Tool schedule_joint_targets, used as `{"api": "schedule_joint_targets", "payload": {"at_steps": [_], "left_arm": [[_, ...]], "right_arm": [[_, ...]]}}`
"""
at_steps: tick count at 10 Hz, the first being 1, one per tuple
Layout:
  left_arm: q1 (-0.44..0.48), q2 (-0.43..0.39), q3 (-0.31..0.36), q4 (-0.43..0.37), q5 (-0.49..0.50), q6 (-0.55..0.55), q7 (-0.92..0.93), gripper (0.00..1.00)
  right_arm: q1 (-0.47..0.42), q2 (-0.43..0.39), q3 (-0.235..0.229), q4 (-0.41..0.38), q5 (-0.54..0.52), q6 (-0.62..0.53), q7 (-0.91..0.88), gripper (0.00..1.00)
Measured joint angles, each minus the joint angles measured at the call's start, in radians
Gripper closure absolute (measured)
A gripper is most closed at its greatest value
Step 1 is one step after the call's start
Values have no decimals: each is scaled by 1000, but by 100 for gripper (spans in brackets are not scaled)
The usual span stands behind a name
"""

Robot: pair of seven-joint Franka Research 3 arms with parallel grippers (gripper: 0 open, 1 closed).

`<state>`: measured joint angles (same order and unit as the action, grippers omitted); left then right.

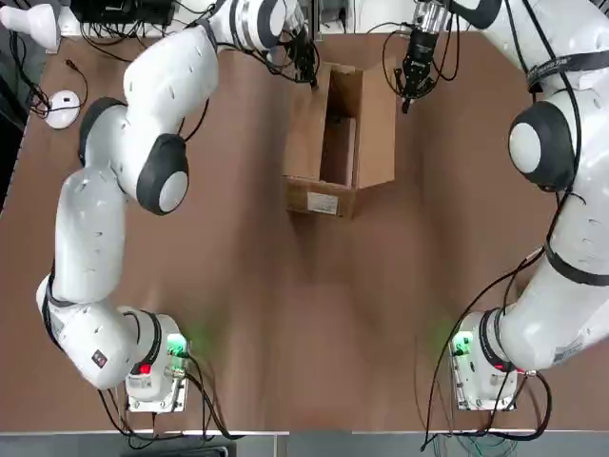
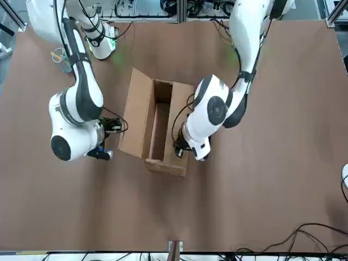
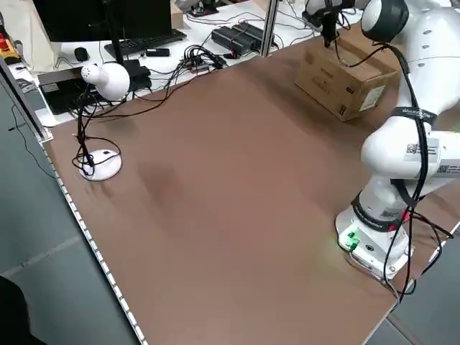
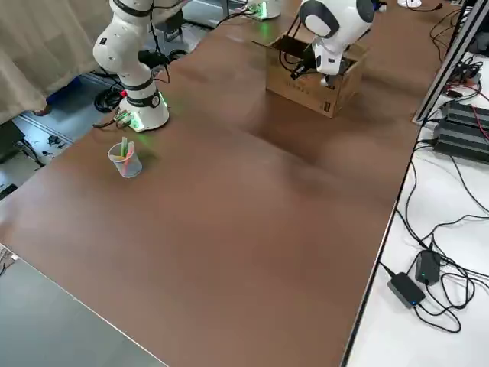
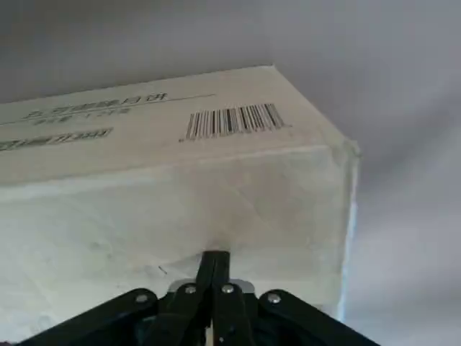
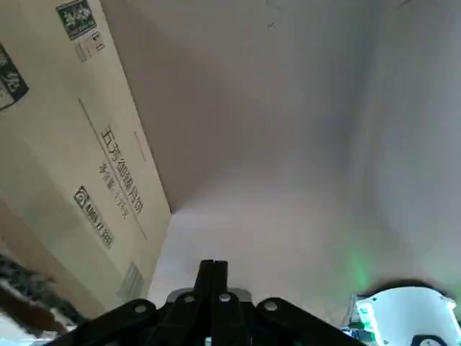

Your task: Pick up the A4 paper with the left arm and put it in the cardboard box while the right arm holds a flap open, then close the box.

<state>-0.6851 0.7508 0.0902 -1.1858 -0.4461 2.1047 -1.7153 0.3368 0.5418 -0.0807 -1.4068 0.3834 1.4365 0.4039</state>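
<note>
The box [image 1: 338,143] sits toward the far edge of the surface [image 1: 304,314], about midway between the left and right edges, its labelled short end facing my bases. It is open at the top, with one long flap standing up on my left side and the other leaning outward on my right. Inside it I see a pale flat sheet lying along the bottom, which I take to be the paper [image 1: 338,152]; I cannot make out its clip.

My left fingers [image 1: 306,69] are at the far left corner of the box, just beside the upright flap, and they are pressed together with nothing between them. In my left wrist view the closed tips [image 5: 214,263] point at a cardboard face printed with a barcode; whether they touch it I cannot tell.

My right fingers [image 1: 409,95] hang just outside the leaning flap, near the box's far right corner. They too are closed on nothing: in my right wrist view the tips [image 6: 212,270] meet, with the printed flap to one side and bare surface beyond.

A cup [image 4: 124,159] with pens stands near my right base, and a lamp [image 3: 100,108] stands at the left edge.
</note>
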Motion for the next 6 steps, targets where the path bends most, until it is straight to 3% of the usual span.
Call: {"api": "schedule_joint_targets", "payload": {"at_steps": [6], "left_arm": [[-12, -2, 12, 14, 31, 17, -1, 95]], "right_arm": [[12, -7, -2, 27, 144, -9, 47, 99]]}}
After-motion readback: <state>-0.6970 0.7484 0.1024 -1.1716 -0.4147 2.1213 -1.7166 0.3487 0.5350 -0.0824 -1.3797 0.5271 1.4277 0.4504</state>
